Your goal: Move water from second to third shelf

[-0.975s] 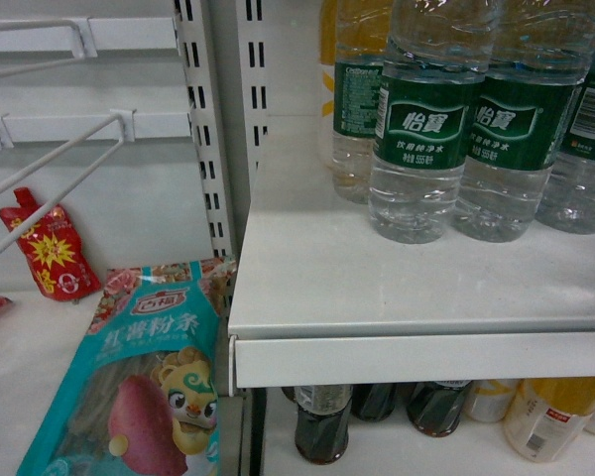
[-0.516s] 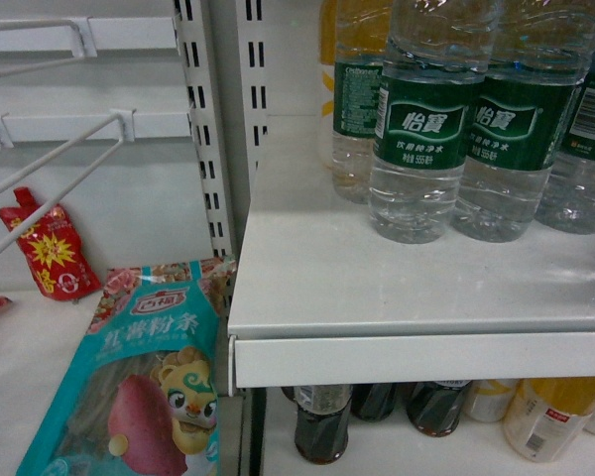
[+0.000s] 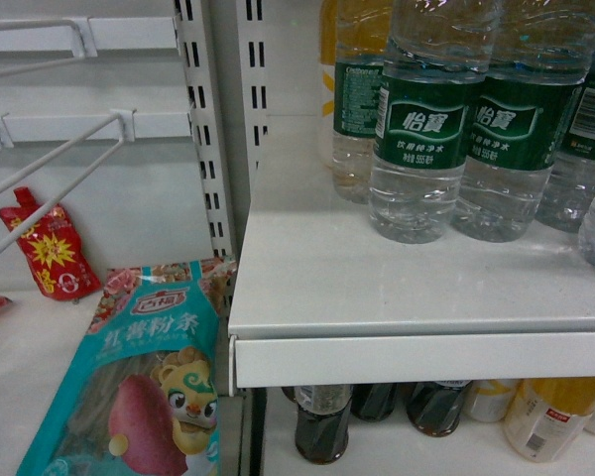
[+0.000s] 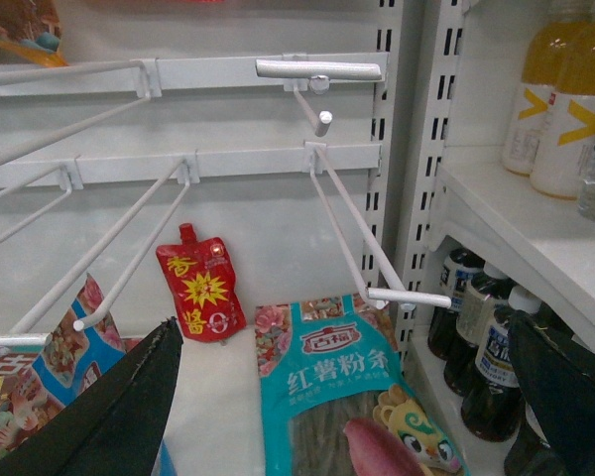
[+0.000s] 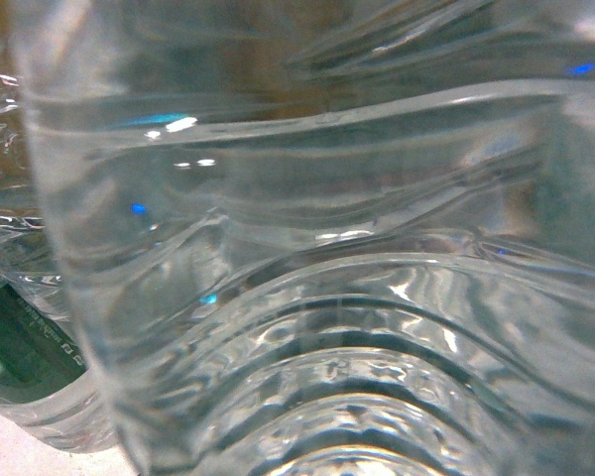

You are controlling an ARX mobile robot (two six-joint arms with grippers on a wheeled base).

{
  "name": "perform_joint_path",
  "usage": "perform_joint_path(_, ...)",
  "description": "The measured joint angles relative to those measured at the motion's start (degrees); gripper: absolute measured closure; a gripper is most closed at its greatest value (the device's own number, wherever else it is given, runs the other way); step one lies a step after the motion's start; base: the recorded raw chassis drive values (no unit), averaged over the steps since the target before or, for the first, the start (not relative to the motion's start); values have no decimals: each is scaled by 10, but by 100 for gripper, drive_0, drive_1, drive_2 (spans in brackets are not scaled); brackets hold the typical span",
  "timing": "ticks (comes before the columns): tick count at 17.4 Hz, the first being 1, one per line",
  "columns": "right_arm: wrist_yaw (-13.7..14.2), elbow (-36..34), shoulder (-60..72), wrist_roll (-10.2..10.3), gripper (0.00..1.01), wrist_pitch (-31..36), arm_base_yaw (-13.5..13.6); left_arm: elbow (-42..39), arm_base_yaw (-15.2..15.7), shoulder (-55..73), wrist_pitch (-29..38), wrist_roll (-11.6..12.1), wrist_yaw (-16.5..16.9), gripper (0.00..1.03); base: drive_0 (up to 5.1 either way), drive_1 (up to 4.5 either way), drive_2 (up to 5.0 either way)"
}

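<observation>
Water (image 5: 307, 278) fills my right wrist camera: clear ribbed plastic in wavy ridges, pressed so close I cannot tell how that pincer stands. From the head camera I see only a curved sliver of the bottle at the right edge, above the smooth white shelf (image 3: 377, 288), beside green-labelled bottles (image 3: 416, 129) standing in a row. My left gripper (image 4: 347, 416) (matte black fingers only) hangs spread apart before wire hooks (image 4: 367, 238) and a glossy teal snack bag (image 4: 347, 397).

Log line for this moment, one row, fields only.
water bottle | fills right wrist view, close up | right hand unseen | left hand open, idle by hooks | bottle edge at shelf right
</observation>
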Motion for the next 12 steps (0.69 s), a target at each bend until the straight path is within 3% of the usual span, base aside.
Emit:
perform_joint_path(10,-2,3,3,-1,59,-2,-4,0,0,0,0,0,0,5,-486,255,255)
perform_joint_path(12,-3,3,6,-1,37,-3,-4,0,0,0,0,0,0,5,-486,255,255)
